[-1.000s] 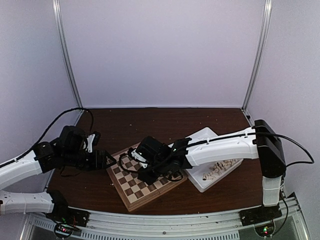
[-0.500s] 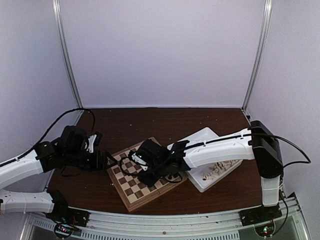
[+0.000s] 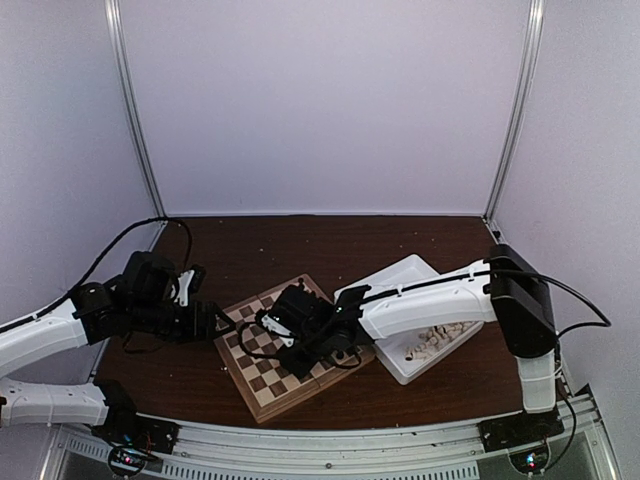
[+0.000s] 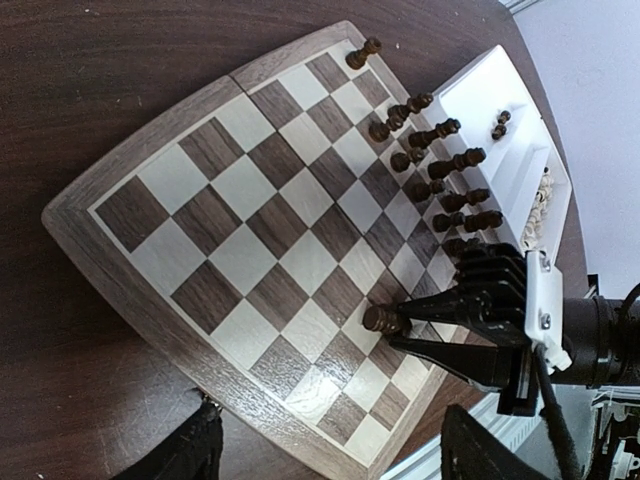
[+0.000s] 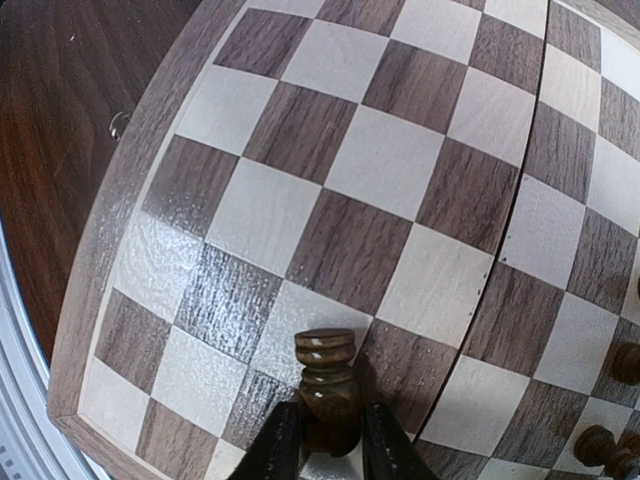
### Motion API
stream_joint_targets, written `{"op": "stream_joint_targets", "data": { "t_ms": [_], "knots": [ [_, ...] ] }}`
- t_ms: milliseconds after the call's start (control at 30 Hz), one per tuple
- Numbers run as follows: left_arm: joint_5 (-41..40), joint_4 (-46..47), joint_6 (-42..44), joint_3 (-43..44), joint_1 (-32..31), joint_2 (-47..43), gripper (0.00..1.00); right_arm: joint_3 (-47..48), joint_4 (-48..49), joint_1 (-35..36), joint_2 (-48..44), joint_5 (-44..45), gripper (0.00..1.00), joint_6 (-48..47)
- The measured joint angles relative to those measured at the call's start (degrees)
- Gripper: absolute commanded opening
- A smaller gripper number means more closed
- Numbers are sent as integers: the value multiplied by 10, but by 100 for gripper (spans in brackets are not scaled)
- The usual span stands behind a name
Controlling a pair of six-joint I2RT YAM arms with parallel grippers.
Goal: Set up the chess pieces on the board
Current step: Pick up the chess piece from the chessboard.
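On the dark wooden table, the chessboard lies askew with most of its squares bare. The white tray sits just beside its right edge. Over the last second your right arm has sunk and slid a little further across the board toward its near side. The left gripper has barely stirred and hangs at the board's left edge, fingers wide apart with nothing between them. Two rows of dark chessmen already stand along the tray-side edge. Two more dark pieces and a heap of cream pieces wait in the tray. The right gripper is clamped on a single dark chessman, carried low near the end of those rows; whether it touches the wood cannot be told. The shift reads as a placement under way, with the cream side yet to start.
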Motion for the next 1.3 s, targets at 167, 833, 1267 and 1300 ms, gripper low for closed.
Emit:
{"op": "stream_joint_targets", "data": {
  "t_ms": [167, 833, 1267, 1300],
  "knots": [
    [0, 0, 0, 0, 0, 0, 75, 10, -10, 0, 5, 1, 18, -2],
    [42, 171, 57, -117, 0, -56, 76, 58, -168, -9, -28, -68, 16, 41],
    [219, 434, 308, -226, -5, -124, 75, 92, -229, -47, -89, -184, 17, 49],
    [226, 434, 337, -220, -9, -118, 76, 95, -232, -49, -89, -194, 17, 49]
  ]
}}
